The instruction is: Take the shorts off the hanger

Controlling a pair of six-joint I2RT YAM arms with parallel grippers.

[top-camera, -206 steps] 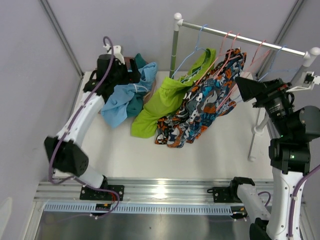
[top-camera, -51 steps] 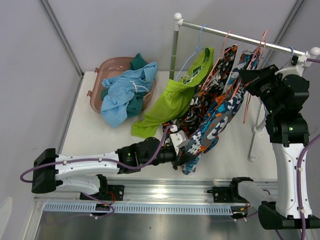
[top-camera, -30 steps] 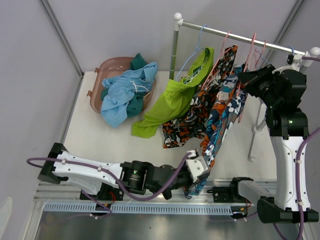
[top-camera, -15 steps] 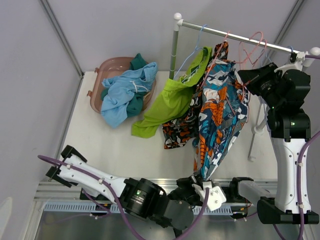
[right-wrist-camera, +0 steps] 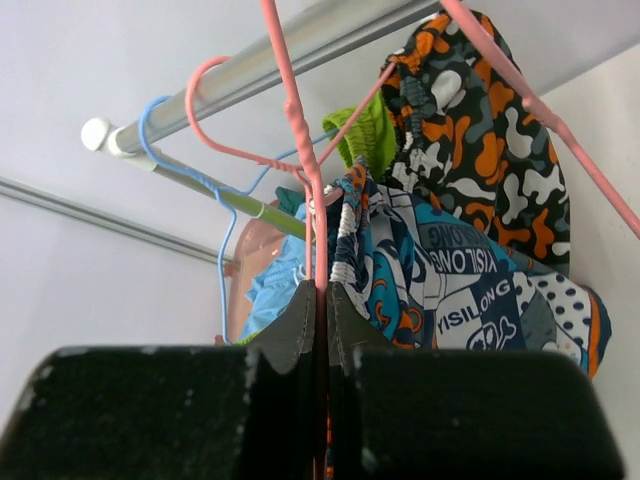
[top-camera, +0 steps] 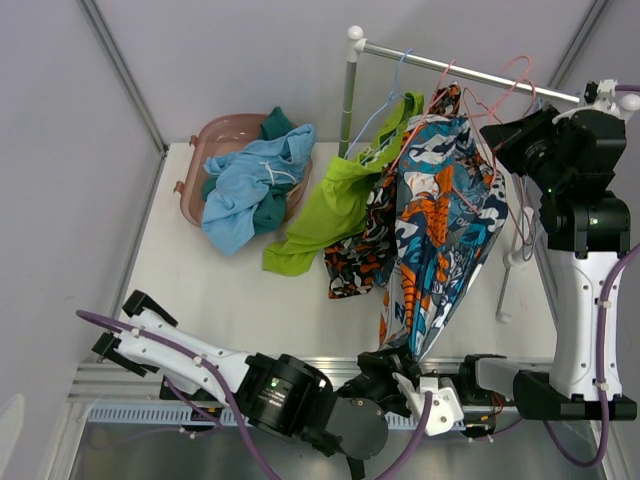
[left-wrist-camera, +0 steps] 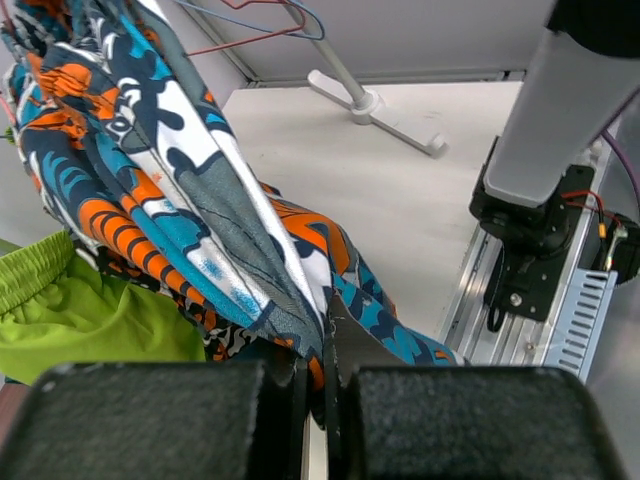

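Note:
The blue-white-orange cartoon shorts [top-camera: 440, 210] hang stretched from a pink hanger [top-camera: 500, 80] down to the table's near edge. My left gripper [top-camera: 400, 362] is shut on their lower hem; in the left wrist view the fabric [left-wrist-camera: 200, 200] runs straight into the closed jaws of that gripper [left-wrist-camera: 322, 375]. My right gripper [top-camera: 497, 135] is shut on the pink hanger's wire [right-wrist-camera: 290, 120] just below the rail, with the waistband [right-wrist-camera: 345, 240] beside the gripper [right-wrist-camera: 321, 300]. Lime green shorts [top-camera: 330, 205] and black-orange-white shorts [top-camera: 355, 265] hang to the left.
A metal rail [top-camera: 450, 68] on posts carries several hangers, one of them blue [top-camera: 385, 100]. A pink basket [top-camera: 215, 135] at the back left holds light blue shorts [top-camera: 245, 185] and dark teal ones [top-camera: 275, 125]. The rack's foot [top-camera: 505, 290] stands by the right arm.
My left gripper has pulled the cartoon shorts' hem toward the near edge, drawing the fabric out long and taut. The right gripper has shifted slightly toward the back with the pink hanger.

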